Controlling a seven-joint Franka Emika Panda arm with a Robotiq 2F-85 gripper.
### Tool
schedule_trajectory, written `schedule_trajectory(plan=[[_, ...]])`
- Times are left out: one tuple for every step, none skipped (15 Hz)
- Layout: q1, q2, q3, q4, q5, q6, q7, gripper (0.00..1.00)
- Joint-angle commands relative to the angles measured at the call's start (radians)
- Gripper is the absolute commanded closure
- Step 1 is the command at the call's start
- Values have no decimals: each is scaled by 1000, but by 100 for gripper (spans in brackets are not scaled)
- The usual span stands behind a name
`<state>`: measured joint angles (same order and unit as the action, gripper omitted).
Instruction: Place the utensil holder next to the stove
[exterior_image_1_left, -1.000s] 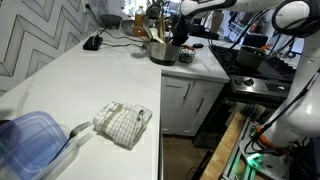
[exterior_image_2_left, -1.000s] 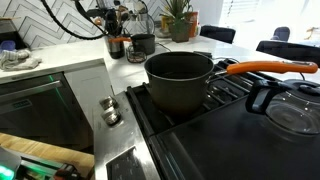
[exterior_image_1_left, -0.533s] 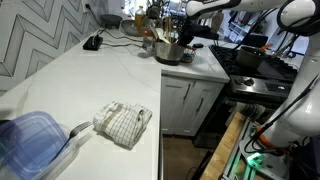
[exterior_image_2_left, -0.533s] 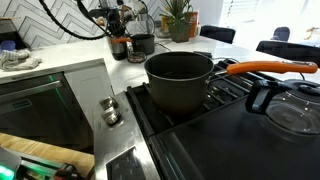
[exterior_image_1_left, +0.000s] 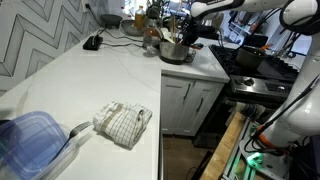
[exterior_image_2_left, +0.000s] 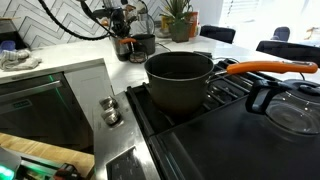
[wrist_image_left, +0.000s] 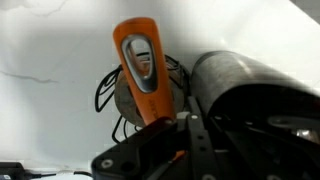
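Observation:
The utensil holder (exterior_image_1_left: 173, 51), a low grey-metal pot full of wooden and dark handles, hangs just over the white counter's far end, close to the black stove (exterior_image_1_left: 255, 62). My gripper (exterior_image_1_left: 184, 37) comes down on it from above and is shut on its rim. In an exterior view the utensil holder (exterior_image_2_left: 125, 46) shows small behind the stove grates (exterior_image_2_left: 235, 115). In the wrist view my gripper (wrist_image_left: 178, 122) is shut beside the grey metal wall of the utensil holder (wrist_image_left: 245, 85), with an orange-handled utensil (wrist_image_left: 140, 62) standing next to it.
A dark saucepan (exterior_image_2_left: 180, 80) with an orange handle sits on the stove's near burner, a glass carafe (exterior_image_2_left: 292, 108) beside it. A small dark pot (exterior_image_2_left: 144, 43) and a plant (exterior_image_2_left: 180, 20) stand at the back. A checked cloth (exterior_image_1_left: 122, 122) and blue container (exterior_image_1_left: 30, 140) lie on the counter.
The gripper has carried the utensil holder along the counter toward the stove, a short way in each frame. It has stayed shut on it.

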<state>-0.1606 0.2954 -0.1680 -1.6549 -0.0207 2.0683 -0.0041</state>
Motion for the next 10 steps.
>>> schedule_trajectory(plan=[[-12, -1, -13, -29, -42, 45, 6, 99], [-13, 6, -15, -22, -44, 41, 11, 99], [-13, 9, -18, -19, -51, 39, 18, 99], [-16, 10, -21, -15, -49, 29, 22, 99], [-18, 8, -25, -16, -48, 24, 26, 99], [-22, 7, -31, -16, -50, 21, 30, 99], [-27, 6, -35, -17, -48, 19, 28, 99], [-32, 6, -40, -19, -47, 24, 28, 99], [-39, 3, -45, -21, -42, 28, 24, 99], [-45, 5, -50, -20, -41, 28, 20, 99]])
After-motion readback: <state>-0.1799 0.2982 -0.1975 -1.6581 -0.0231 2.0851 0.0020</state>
